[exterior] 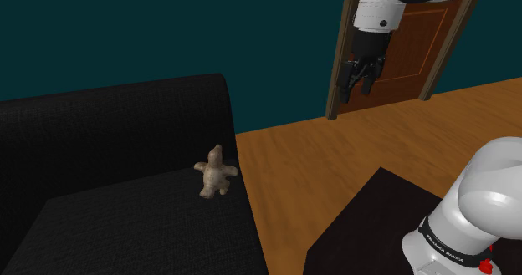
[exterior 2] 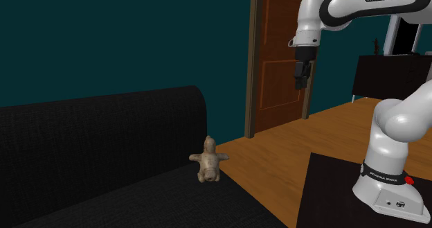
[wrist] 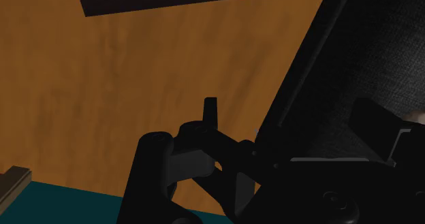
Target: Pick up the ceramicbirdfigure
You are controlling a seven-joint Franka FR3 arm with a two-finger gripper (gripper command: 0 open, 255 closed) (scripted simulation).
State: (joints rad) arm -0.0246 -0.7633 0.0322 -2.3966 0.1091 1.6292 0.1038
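Bird figure [exterior: 214, 173] on black sofa [exterior: 117, 140], wooden floor [exterior: 318, 160], teal wall [exterior: 167, 31], claw [exterior: 360, 86] open, empty

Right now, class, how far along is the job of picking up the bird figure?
Nothing looks done: the figure sits untouched on the sofa seat, near its edge. In hand: the gripper hangs high in front of the door, open and empty, well apart from the figure. Left: reach, grasp, lift.
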